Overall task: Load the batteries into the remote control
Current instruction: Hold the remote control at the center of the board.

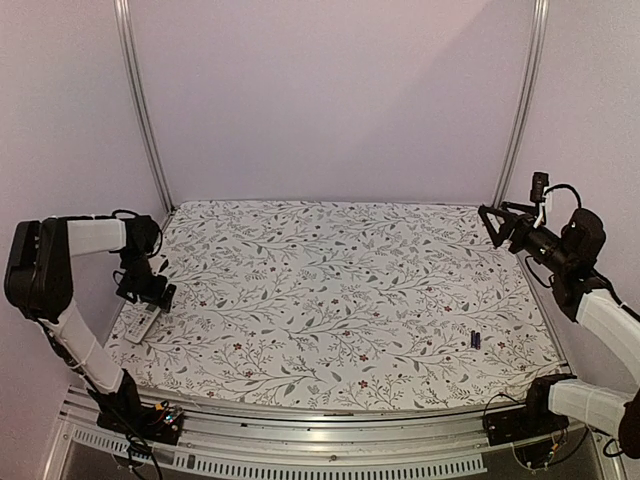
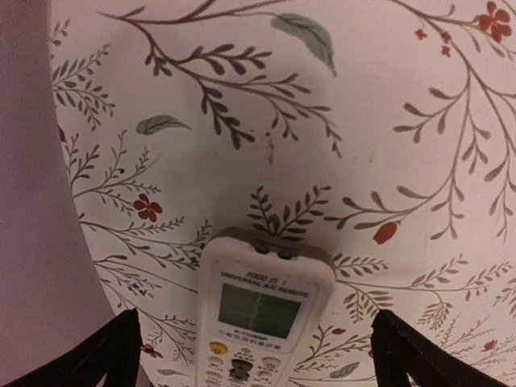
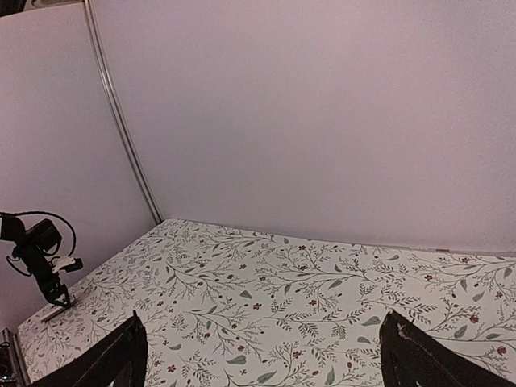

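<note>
- Flowery tablecloth [image 1: 350, 290], pale walls all round. The remote control [image 1: 141, 324] lies at the near left edge, buttons up, with the left gripper [image 1: 150, 295] right over it, jaws spread wide either side.
- The battery bay is presumably underneath, so it needs a flip. This close to the edge, it could skid off.
- The batteries [image 1: 476, 340] lie near right, well apart from it. They're tiny and round, so a sloppy pinch probably sends them rolling.
- The right gripper [image 1: 492, 226] hangs high at far right, also spread, holding nothing.
</note>
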`<state>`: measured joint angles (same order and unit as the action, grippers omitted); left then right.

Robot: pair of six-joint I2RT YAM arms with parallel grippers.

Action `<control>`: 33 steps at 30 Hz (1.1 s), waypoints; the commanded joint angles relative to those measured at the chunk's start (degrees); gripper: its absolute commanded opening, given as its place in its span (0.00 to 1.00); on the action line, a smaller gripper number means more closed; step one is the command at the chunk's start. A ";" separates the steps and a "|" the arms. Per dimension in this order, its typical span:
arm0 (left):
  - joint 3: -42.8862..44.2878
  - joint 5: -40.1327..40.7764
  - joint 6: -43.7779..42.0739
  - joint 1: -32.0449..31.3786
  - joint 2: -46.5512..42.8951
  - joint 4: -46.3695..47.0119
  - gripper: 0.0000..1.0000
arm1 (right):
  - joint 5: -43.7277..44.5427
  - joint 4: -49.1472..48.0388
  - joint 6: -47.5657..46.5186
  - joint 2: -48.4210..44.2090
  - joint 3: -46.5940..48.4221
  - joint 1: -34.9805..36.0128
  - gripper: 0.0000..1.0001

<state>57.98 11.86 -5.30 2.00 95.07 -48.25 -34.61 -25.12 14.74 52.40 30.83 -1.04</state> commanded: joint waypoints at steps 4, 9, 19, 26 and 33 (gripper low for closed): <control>-1.00 -2.49 -0.25 6.34 -0.05 2.75 1.00 | -0.89 -0.63 -0.74 -0.46 1.42 0.41 0.99; 0.55 -10.63 -0.28 6.43 3.33 3.12 0.97 | -0.88 -0.64 -0.84 -0.63 1.30 0.42 0.99; -0.12 -11.42 -0.94 6.33 5.57 3.69 0.78 | 0.36 -0.57 -1.51 -2.09 1.03 0.42 0.99; -0.23 -11.40 -1.18 6.03 5.28 3.52 0.64 | 1.04 -0.45 -1.99 -3.42 0.78 0.39 0.99; 0.10 -11.22 -0.89 3.93 5.59 3.22 0.21 | 1.36 -0.46 -2.28 -4.36 0.55 0.39 0.99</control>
<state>58.00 1.58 -6.04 7.70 100.12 -44.91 -34.13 -25.30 13.06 48.95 30.83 -1.02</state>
